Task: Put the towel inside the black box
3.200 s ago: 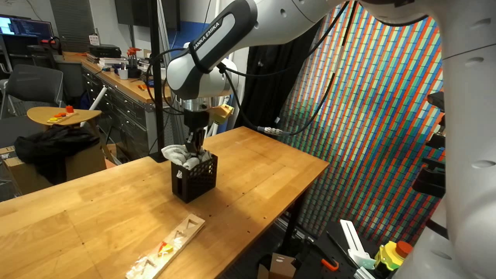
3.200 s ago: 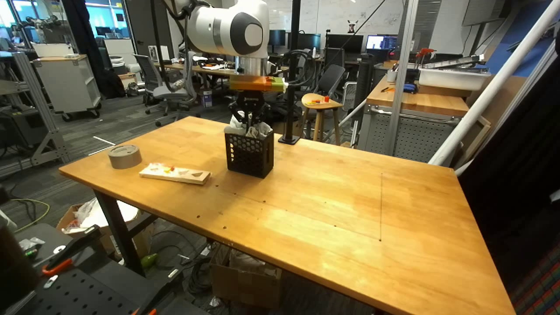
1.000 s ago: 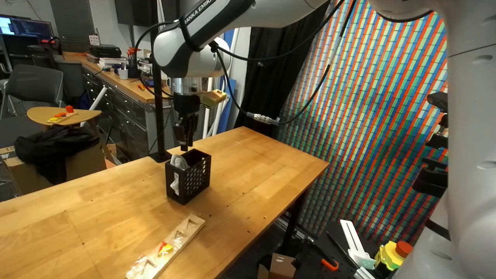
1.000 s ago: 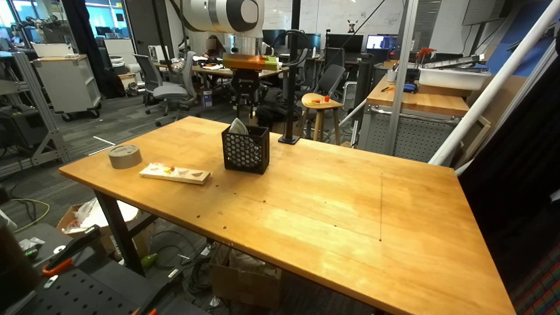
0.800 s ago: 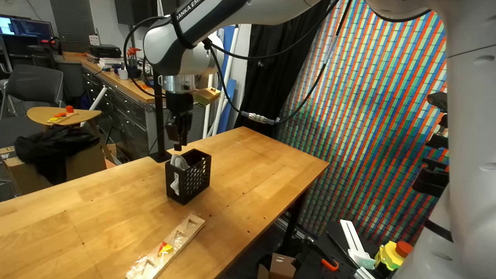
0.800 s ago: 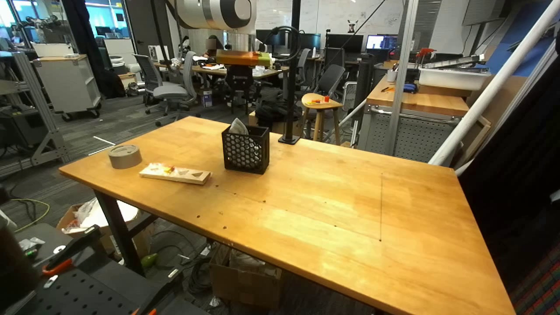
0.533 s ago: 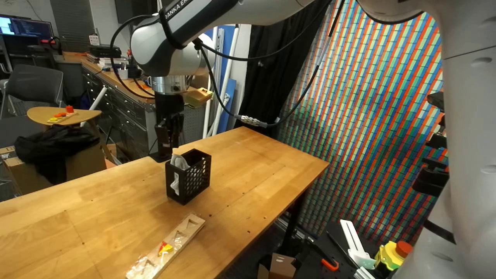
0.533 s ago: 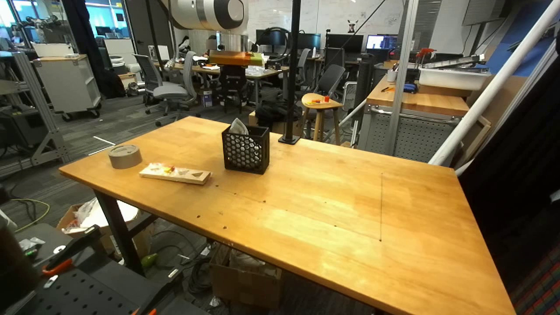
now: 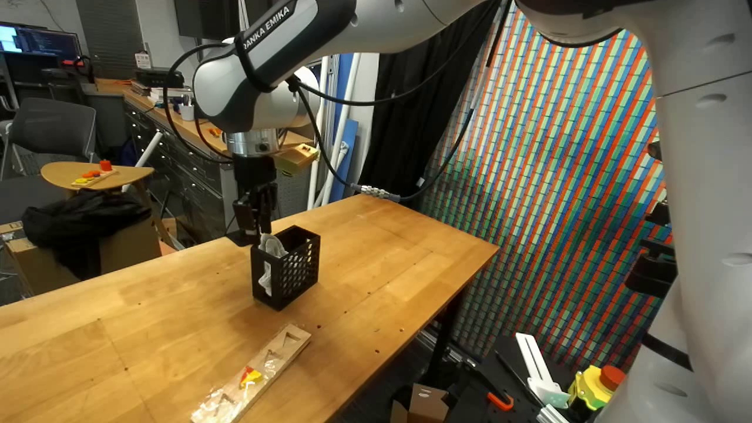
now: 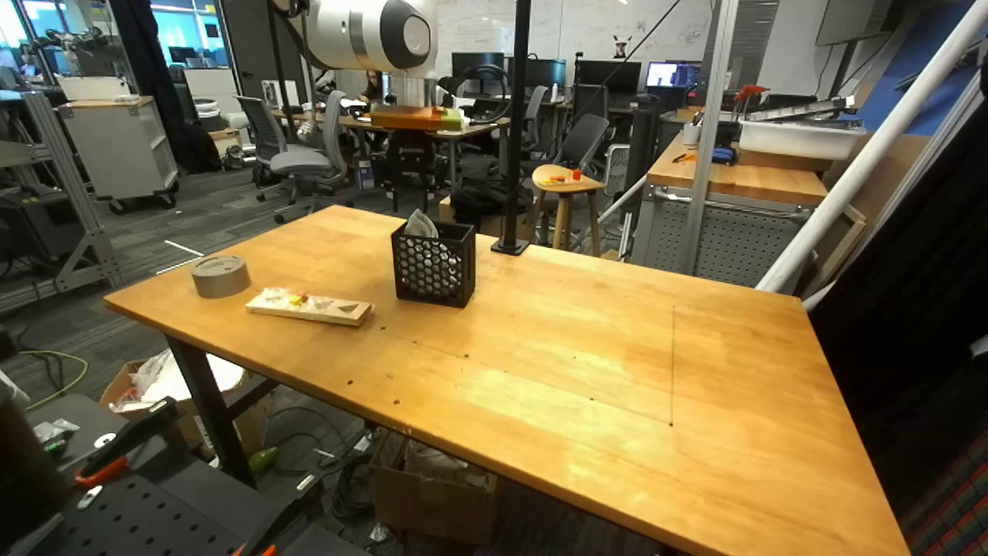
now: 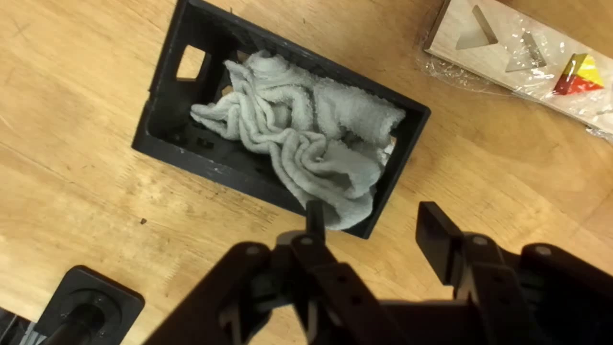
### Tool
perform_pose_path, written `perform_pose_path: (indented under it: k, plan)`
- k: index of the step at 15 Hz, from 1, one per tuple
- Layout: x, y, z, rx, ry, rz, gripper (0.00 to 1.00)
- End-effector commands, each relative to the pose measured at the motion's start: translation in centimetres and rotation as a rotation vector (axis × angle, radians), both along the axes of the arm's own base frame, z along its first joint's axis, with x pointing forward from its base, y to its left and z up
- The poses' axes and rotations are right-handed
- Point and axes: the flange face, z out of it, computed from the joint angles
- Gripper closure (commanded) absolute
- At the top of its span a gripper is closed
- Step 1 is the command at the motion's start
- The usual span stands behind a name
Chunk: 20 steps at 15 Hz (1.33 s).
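The grey towel (image 11: 292,110) lies crumpled inside the black box (image 11: 215,170) in the wrist view. One folded end of the towel stands up slightly above the rim, seen in both exterior views (image 9: 272,245) (image 10: 421,225). The box stands upright on the table, also in both exterior views (image 9: 301,267) (image 10: 436,270). My gripper (image 11: 371,208) is open and empty. Its fingers point down near the towel's raised end, beyond the box's end wall. It also shows in both exterior views (image 9: 257,232) (image 10: 411,202); contact with the towel cannot be told.
A wooden puzzle board (image 9: 258,376) in clear wrap lies near the box. A roll of tape (image 10: 221,276) sits at the table's (image 10: 587,463) corner. A black post (image 10: 515,154) with a base plate (image 11: 91,306) stands close to the box at the table edge.
The gripper was at the towel bulging over the box. It rose off, moved sideways beyond the box's end, and has dropped slightly. The towel now sits lower inside; the box shifted a little.
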Motion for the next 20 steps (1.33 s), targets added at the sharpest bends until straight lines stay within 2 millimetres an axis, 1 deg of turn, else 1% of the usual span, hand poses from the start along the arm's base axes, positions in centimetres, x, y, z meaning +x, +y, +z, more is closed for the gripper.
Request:
perform_pose_path:
  k: [1, 2, 6, 7, 8, 9, 10, 11, 12, 13, 14, 15, 16, 17, 18, 20]
  plan:
    - [0.5, -1.1, 1.0, -0.049, -0.009, 0.009, 0.43]
    - [0.5, -1.4, 1.0, -0.057, -0.012, 0.012, 0.40]
    - [1.0, -1.9, 1.1, -0.070, -0.018, 0.027, 0.50]
    - [1.0, -1.8, 1.1, -0.068, -0.020, 0.028, 0.50]
    - [1.1, -1.8, 1.0, -0.063, -0.020, 0.029, 0.54]
    - [1.1, -1.7, 0.9, -0.059, -0.020, 0.029, 0.53]
    - [1.1, -1.7, 0.7, -0.056, -0.018, 0.029, 0.57]
    - [1.1, -1.8, 0.5, -0.053, -0.016, 0.028, 0.56]
    - [1.0, -1.8, 0.3, -0.050, -0.015, 0.026, 0.58]
    - [1.0, -1.8, 0.1, -0.048, -0.012, 0.025, 0.56]
    - [0.9, -1.8, -0.1, -0.046, -0.009, 0.024, 0.58]
    - [0.9, -1.8, -0.3, -0.044, -0.007, 0.023, 0.56]
    - [0.8, -1.8, -0.5, -0.043, -0.005, 0.023, 0.72]
    - [0.8, -1.8, -0.7, -0.043, -0.003, 0.023, 0.81]
    - [0.8, -1.7, -0.8, -0.042, -0.001, 0.024, 0.83]
    - [0.9, -1.6, -1.1, -0.042, 0.003, 0.025, 0.96]
